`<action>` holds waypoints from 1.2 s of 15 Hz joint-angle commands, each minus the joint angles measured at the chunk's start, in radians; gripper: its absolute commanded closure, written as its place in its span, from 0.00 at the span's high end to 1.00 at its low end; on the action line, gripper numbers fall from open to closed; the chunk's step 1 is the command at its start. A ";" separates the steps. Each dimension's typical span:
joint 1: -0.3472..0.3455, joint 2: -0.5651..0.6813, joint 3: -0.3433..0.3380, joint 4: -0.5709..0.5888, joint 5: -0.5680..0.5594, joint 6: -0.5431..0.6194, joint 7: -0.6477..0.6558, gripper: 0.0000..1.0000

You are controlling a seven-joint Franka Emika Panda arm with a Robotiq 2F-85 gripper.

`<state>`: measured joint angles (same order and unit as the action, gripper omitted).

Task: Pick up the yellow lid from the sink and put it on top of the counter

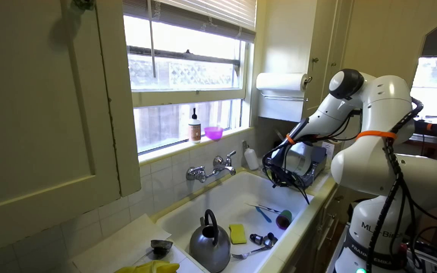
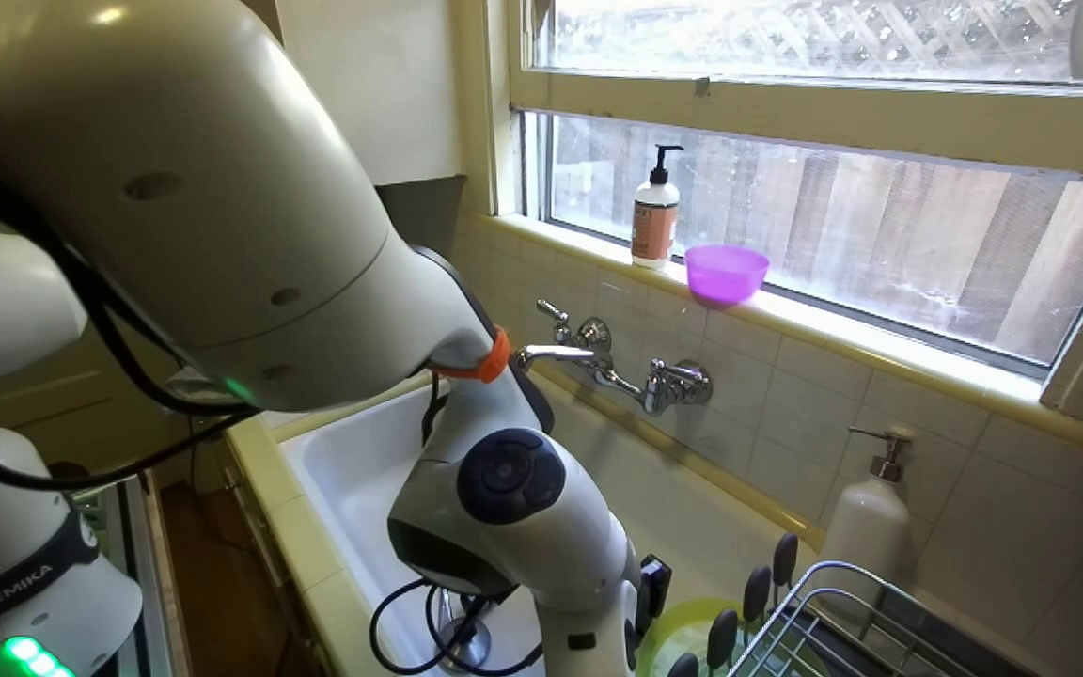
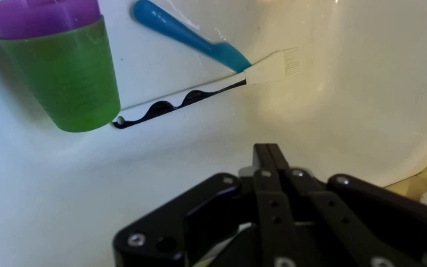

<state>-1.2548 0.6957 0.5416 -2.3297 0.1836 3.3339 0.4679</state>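
The black two-fingered gripper (image 3: 270, 147) has its jaws pressed together with nothing between them. Beyond it, a green-and-purple plastic cup (image 3: 63, 76) lies in the white glossy sink (image 3: 384, 92). Farther off, in an exterior view, a flat yellow rectangular piece (image 1: 237, 234), presumably the lid, rests on the sink floor beside a rounded grey metal kettle (image 1: 206, 248). The task looks unstarted: reaching, gripping, lifting and setting it on the white tiled counter (image 1: 186, 264) all remain.

In the wrist view, you face a smooth, glossy sink (image 3: 376, 92); at 10 o'clock, a green cup (image 3: 70, 79), smooth plastic; at 5 o'clock, the matt gripper (image 3: 270, 151) with shiny metal screws (image 3: 136, 240). In an exterior view, at 6 o'clock: a satin-metal kettle (image 1: 203, 248).
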 commanded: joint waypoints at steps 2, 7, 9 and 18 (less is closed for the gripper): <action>-0.004 -0.034 0.010 -0.013 0.022 -0.013 -0.017 0.00; -0.003 -0.072 0.041 -0.042 0.028 -0.013 -0.009 0.40; -0.010 -0.084 0.062 -0.050 0.024 -0.021 -0.009 0.55; 0.069 -0.208 0.043 -0.093 0.018 -0.175 -0.096 1.00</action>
<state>-1.2141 0.5733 0.5992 -2.3902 0.1818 3.2685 0.4153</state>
